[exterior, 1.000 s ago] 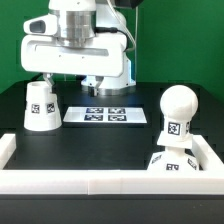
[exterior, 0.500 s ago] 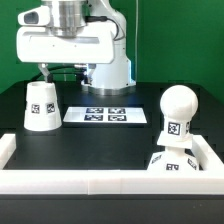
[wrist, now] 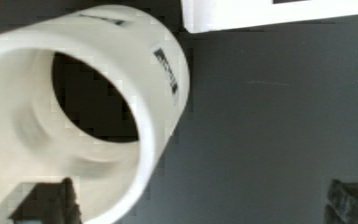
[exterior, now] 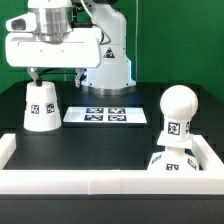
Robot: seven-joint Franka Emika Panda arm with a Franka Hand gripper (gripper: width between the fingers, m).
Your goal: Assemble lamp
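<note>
End effector (exterior: 34, 74) hovers spread above the lamp shade (exterior: 40, 105), nothing pinched yet.

Its two dark fingertips (wrist: 39, 200) stand well apart in the wrist view, one over the shade's rim and the other off over bare black tabletop (exterior: 100, 145). The shade stands upright at the exterior view's left, just beside the marker board (exterior: 106, 116), its long axis vertical, narrow end up and wide end down; the wrist view looks into its hollow top opening. I judge it light, stiff, thin-walled plastic, smooth and likely slippery, and the taper may let it slide downward out of a squeeze. Pinching one wall, a finger inside and one outside near the top rim, looks the surest hold. The bulb (exterior: 176, 112) stands on the base block (exterior: 170, 164), well apart at the exterior view's right.
</note>
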